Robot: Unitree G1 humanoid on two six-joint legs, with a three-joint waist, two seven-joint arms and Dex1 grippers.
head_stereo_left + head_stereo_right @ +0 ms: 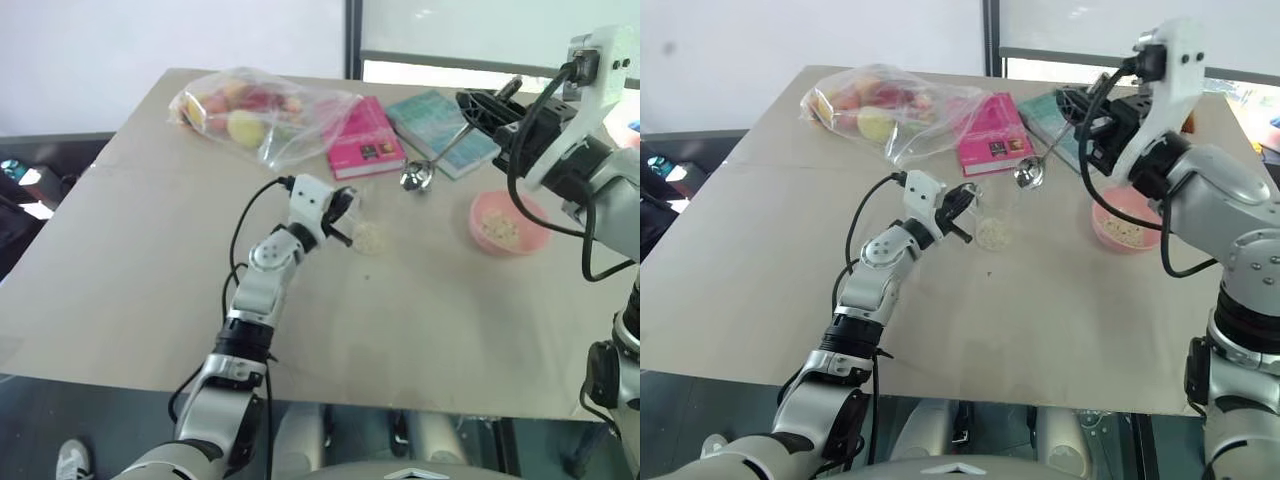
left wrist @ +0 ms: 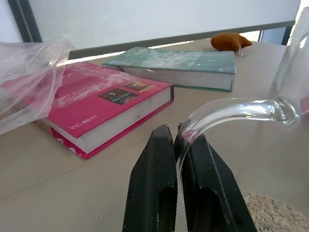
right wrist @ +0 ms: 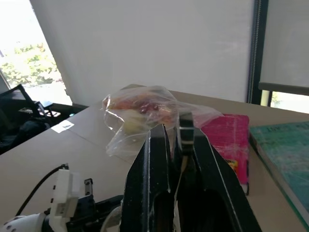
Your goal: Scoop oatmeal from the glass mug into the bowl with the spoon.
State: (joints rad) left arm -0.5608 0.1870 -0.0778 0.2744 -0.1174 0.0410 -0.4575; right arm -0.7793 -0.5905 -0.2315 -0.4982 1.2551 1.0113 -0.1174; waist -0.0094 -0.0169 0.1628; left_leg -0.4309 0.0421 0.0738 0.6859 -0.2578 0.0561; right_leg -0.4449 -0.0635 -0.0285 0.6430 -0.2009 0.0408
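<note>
The left end effector [image 2: 176, 145] is clenched on the curved handle of the glass mug [image 1: 992, 222], the clear handle pinched between its two black fingers [image 2: 154, 188] as seen in the left wrist view. The mug stands upright near the middle of the tabletop [image 1: 150, 300], with a low layer of oatmeal [image 1: 369, 237] in its bottom.

The right end effector [image 1: 478, 110] is raised above the far right part of the tabletop and is clenched on the spoon [image 1: 430, 168], gripping the upper end of its slim handle. The handle slopes down toward the robot's left, and the oval head hangs in the air just in front of the books, between the mug and the bowl. Whether the head carries any flakes cannot be told.

The pink bowl [image 1: 535, 240] sits on the tabletop to the right of the mug, well apart from it and below the right arm. A heap of pale flakes lies inside it.

At the far side of the tabletop lie a pink book [image 1: 365, 140] and, beside it to the right, a teal book [image 1: 440, 120], both flat. To the left of the pink book rests a clear plastic bag of fruit [image 1: 245, 110], its loose edge overlapping the pink book's left side. A small brown object [image 2: 231, 41] lies beyond the teal book in the left wrist view; its nature cannot be told.
</note>
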